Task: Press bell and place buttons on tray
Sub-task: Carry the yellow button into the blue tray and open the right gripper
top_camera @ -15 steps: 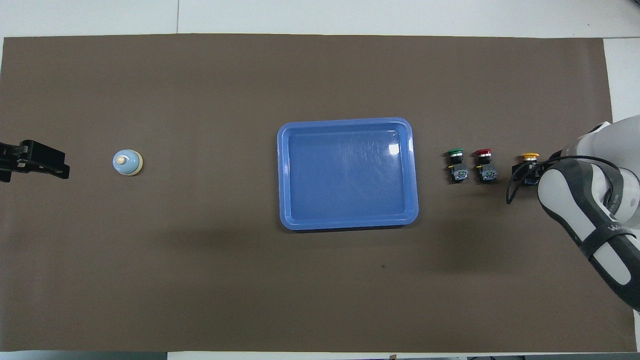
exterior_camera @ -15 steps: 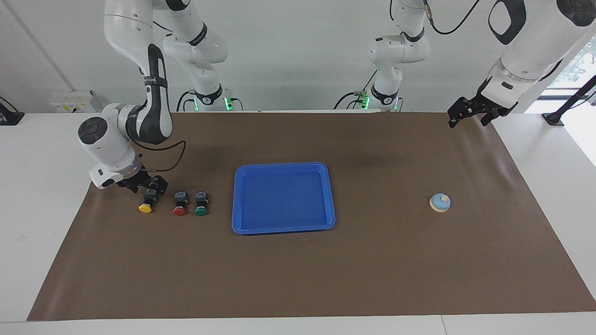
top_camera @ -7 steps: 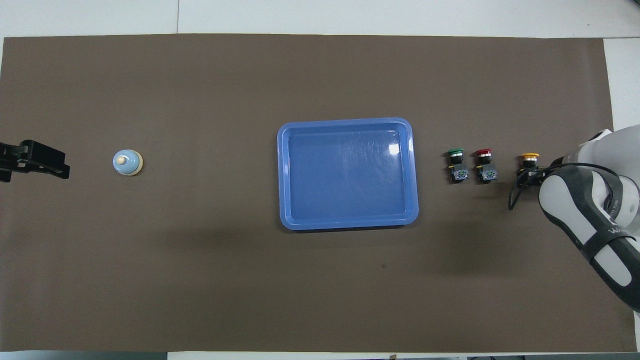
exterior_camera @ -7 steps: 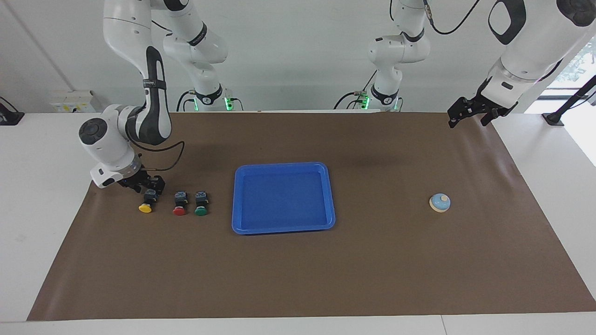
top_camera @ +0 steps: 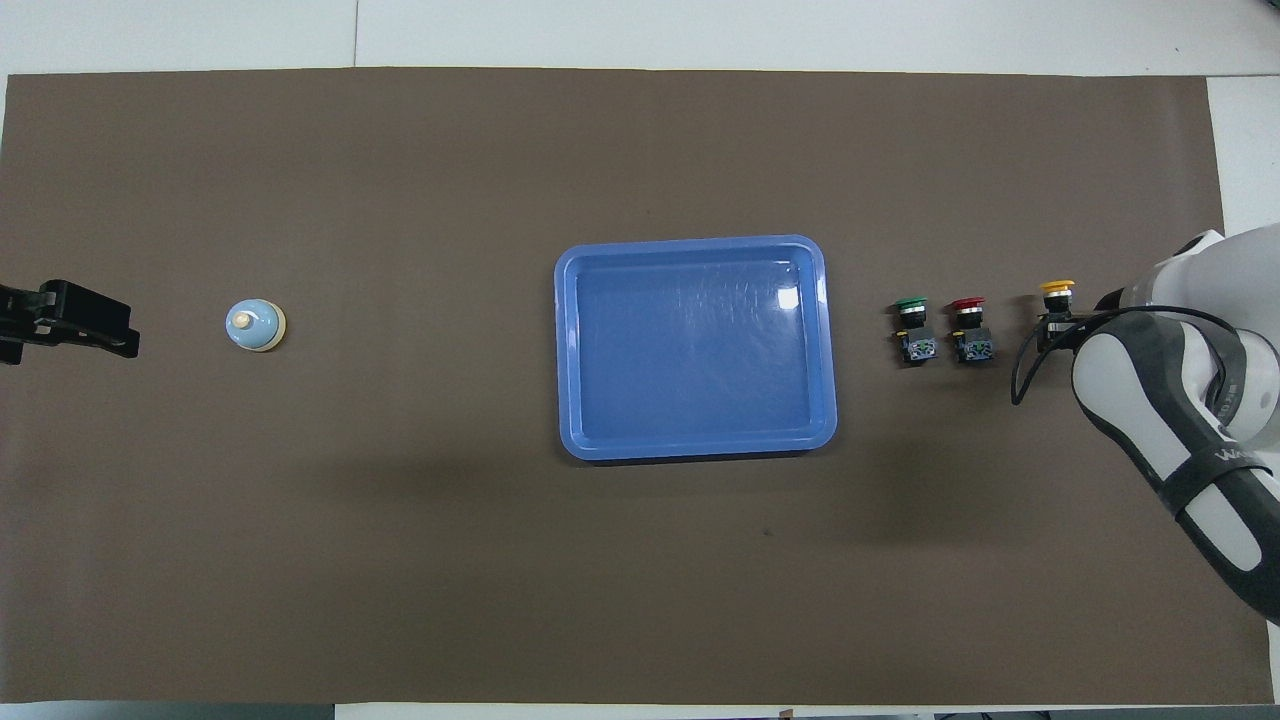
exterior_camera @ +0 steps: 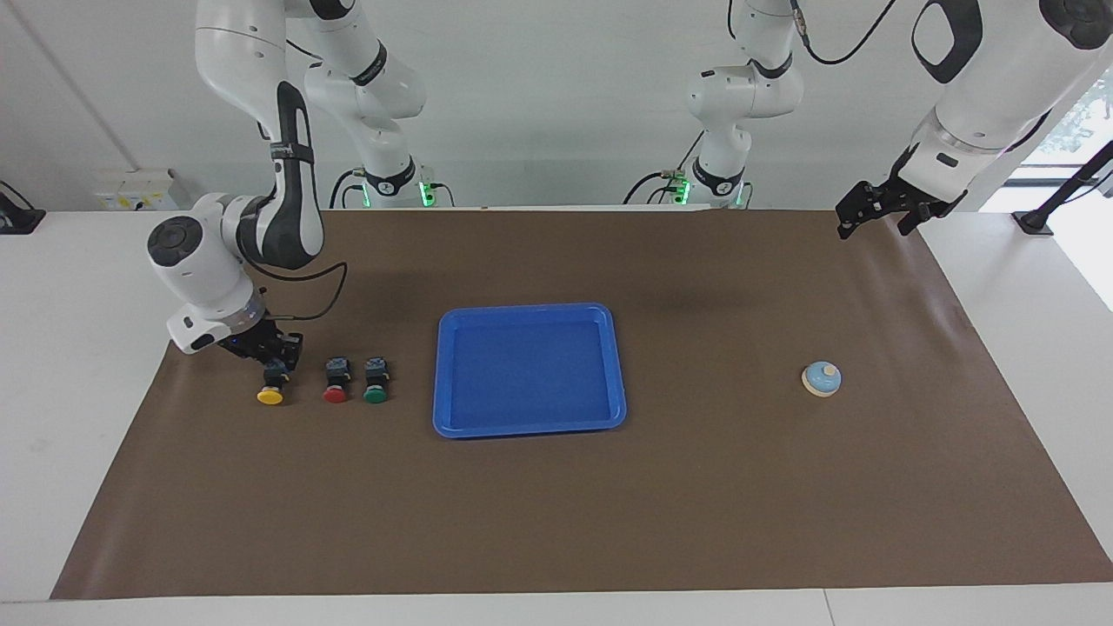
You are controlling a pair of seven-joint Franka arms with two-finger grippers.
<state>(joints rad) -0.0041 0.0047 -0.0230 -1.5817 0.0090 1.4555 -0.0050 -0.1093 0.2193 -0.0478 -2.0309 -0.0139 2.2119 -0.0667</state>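
Note:
Three buttons lie in a row on the brown mat toward the right arm's end: yellow (exterior_camera: 269,396) (top_camera: 1056,288), red (exterior_camera: 335,393) (top_camera: 968,304) and green (exterior_camera: 375,394) (top_camera: 911,304). My right gripper (exterior_camera: 276,363) (top_camera: 1058,326) is low over the mat and shut on the yellow button's black body. The blue tray (exterior_camera: 529,309) (top_camera: 690,242) lies empty at mid-table. The light-blue bell (exterior_camera: 821,378) (top_camera: 255,325) stands toward the left arm's end. My left gripper (exterior_camera: 856,217) (top_camera: 100,335) waits in the air over the mat's end, apart from the bell.
The brown mat (exterior_camera: 556,504) covers most of the white table. The right arm's elbow and cable (exterior_camera: 304,291) hang over the mat beside the buttons.
My right gripper has closed on the yellow button's body, and the yellow cap has shifted a little away from the robots, out of line with the other two. The left arm has not moved.

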